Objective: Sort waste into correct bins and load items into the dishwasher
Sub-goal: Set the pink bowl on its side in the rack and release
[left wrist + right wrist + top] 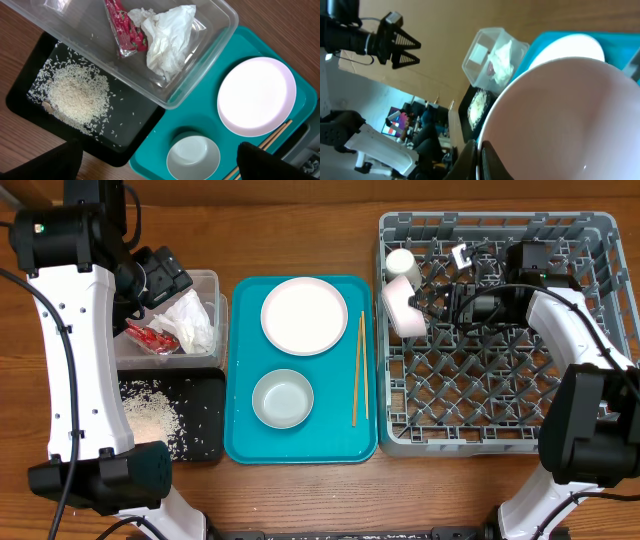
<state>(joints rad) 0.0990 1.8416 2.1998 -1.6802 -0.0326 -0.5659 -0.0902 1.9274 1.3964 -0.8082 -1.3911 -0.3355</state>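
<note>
Right wrist view: my right pincer [480,155] is clamped on the rim of the pink bowl [560,120], which fills the lower right of the frame; only my fingertips show at the bottom edge. Overhead, that arm reaches leftward across the grey dish rack [500,400] and holds the bowl tilted on its side at the rack's left wall, just beside the small cup [400,262].

My left pincer [160,167] hangs with its fingers apart, their tips cut off at the lower corners, above the clear tub [225,20], which contains the napkin [167,42] and red wrapper [125,27]. Rice [80,97] lies on the black tray [135,125]. Plate [256,96], whitish bowl [192,157] and chopsticks [358,370] lie on the teal tray [200,120].
</note>
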